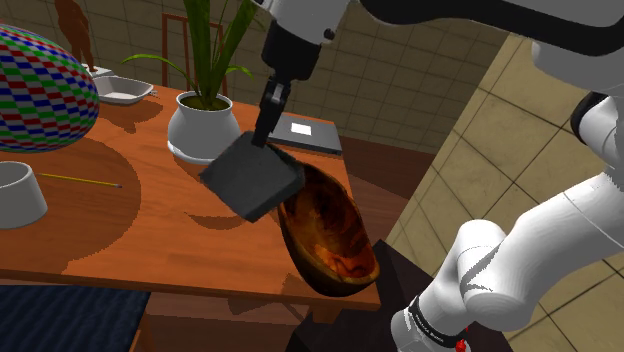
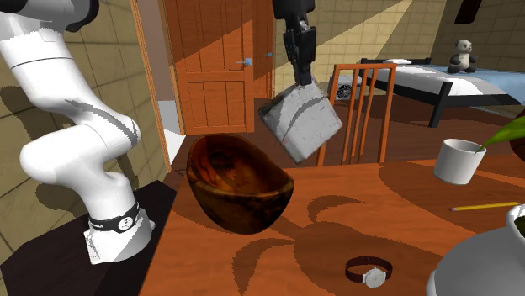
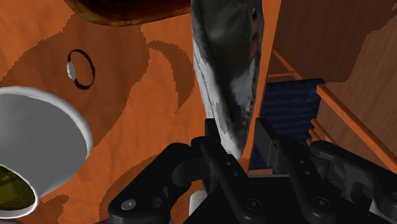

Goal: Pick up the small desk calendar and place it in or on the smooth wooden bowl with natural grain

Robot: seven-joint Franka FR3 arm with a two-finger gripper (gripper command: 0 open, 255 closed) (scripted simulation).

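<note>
- Bowl point(image 2: 240, 189) mouth is open to access from above; calendar point(image 2: 300, 122) hangs over its rim.
- White plant pot point(image 1: 203, 130) stands near the bowl, at the shoulder view's left.
- Chair back point(image 2: 362, 101) rises beyond the table point(image 2: 278, 252) edge.

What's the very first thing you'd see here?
A grey calendar dangles in the air, pinched by the robot's black fingers. Just beside and below it sits a big shiny brown bowl at the table's edge. A colourful checkered ball stands at the shoulder view's left.
</note>
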